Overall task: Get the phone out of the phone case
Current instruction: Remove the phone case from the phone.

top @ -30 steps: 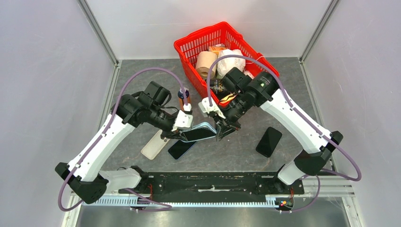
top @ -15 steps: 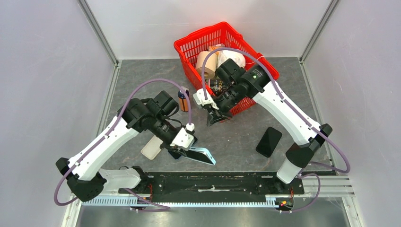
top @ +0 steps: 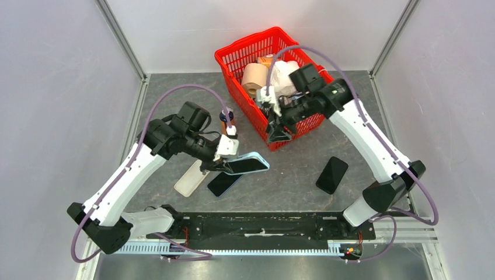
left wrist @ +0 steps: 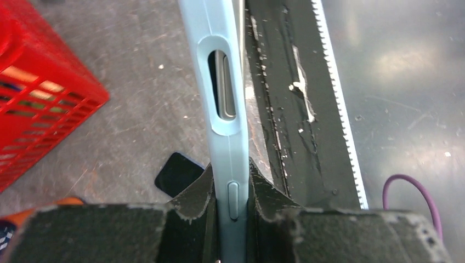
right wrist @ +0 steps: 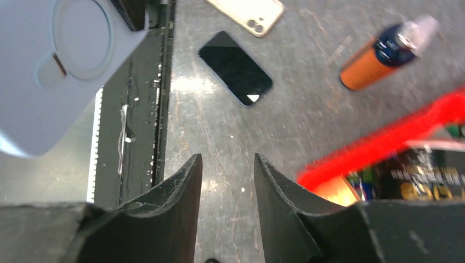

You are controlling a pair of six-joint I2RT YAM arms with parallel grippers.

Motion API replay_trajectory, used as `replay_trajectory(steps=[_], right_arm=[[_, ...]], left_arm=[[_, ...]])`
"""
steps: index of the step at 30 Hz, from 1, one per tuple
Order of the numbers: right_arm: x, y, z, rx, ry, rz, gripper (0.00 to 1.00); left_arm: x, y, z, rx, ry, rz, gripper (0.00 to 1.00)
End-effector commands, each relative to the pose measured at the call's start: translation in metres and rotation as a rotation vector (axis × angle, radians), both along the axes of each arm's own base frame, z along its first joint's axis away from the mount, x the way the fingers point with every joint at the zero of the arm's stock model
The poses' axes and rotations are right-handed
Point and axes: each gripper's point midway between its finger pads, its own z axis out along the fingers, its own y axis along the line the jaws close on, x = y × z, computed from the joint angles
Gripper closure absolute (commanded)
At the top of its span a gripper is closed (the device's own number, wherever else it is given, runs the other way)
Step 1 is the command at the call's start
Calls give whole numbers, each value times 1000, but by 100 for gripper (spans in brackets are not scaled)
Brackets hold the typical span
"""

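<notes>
My left gripper (top: 226, 158) is shut on a light blue phone case (top: 250, 163) and holds it above the table, its dark screen side up. In the left wrist view the case (left wrist: 224, 66) stands edge-on between my fingers (left wrist: 233, 189), and a silver phone edge shows through its side cutout. My right gripper (top: 279, 135) is open and empty at the front corner of the red basket, apart from the case. The right wrist view shows the case's back (right wrist: 60, 66) with a ring mark at upper left, away from that gripper (right wrist: 226, 160).
A black phone (top: 222, 185) and a beige phone (top: 190, 178) lie on the table under the held case. Another black phone (top: 331, 174) lies at the right. An orange bottle (top: 225, 122) stands beside the red basket (top: 248, 49), which holds several items.
My right gripper has drawn back from the case's right end to the basket's front corner. My left gripper dipped toward the front edge with the case, then came back up to the middle.
</notes>
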Motion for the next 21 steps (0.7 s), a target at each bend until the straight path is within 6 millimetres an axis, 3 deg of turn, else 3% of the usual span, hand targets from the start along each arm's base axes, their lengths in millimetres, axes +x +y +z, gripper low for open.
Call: replay_trajectory(steps=[1, 7, 14, 21], right_arm=[[11, -19, 30, 95, 15, -140, 50], [-4, -26, 27, 111, 34, -144, 44], [-10, -10, 47, 226, 130, -129, 39], [-10, 4, 59, 285, 222, -110, 47]], left_arm=[[17, -4, 35, -147, -4, 139, 98], [42, -5, 45, -209, 47, 315, 98], [59, -10, 49, -248, 104, 442, 98], [63, -13, 51, -272, 136, 483, 98]])
